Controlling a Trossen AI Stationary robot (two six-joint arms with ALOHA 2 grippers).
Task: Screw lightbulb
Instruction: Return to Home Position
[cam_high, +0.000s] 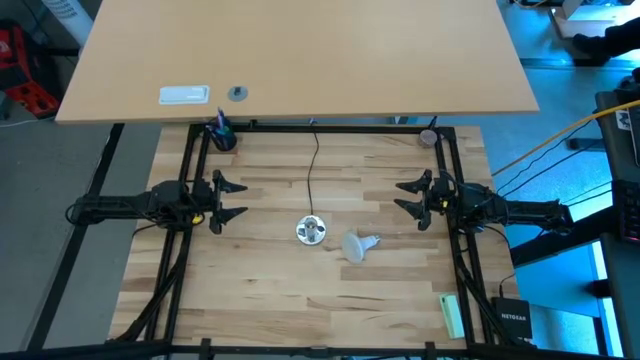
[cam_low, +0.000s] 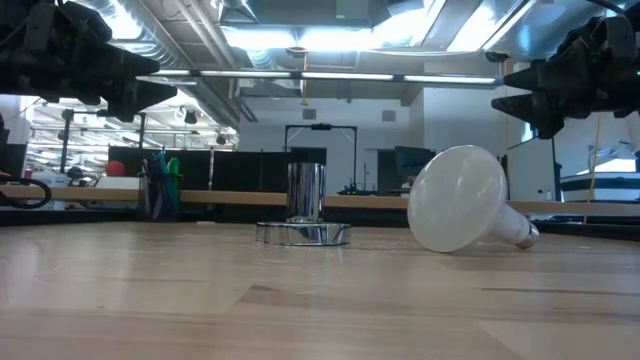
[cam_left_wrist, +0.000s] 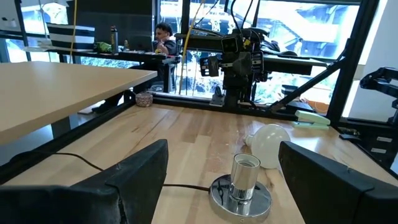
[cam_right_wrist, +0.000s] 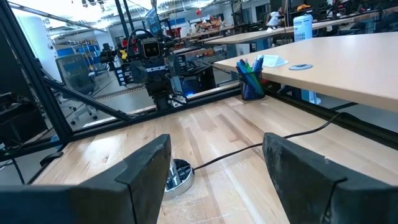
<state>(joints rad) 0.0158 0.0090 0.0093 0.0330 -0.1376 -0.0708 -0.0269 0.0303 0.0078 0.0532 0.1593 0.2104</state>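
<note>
The white frosted lightbulb (cam_high: 356, 245) lies on its side on the wooden table, its globe (cam_low: 458, 212) resting on the wood and its grey screw base (cam_high: 372, 240) pointing toward the right arm. Just left of it the round silver socket (cam_high: 310, 230) stands upright on its flat base (cam_left_wrist: 241, 196), its thin black cord (cam_high: 314, 170) running to the far edge. My left gripper (cam_high: 232, 199) hovers open at the table's left side, above the surface. My right gripper (cam_high: 412, 196) hovers open at the right side. Both point level toward the middle, holding nothing.
A blue cup of pens (cam_high: 221, 133) stands at the far left corner of the frame, a small round dish (cam_high: 429, 136) at the far right. A green block (cam_high: 452, 315) lies near the right front. A light desk (cam_high: 300, 50) lies beyond the far edge.
</note>
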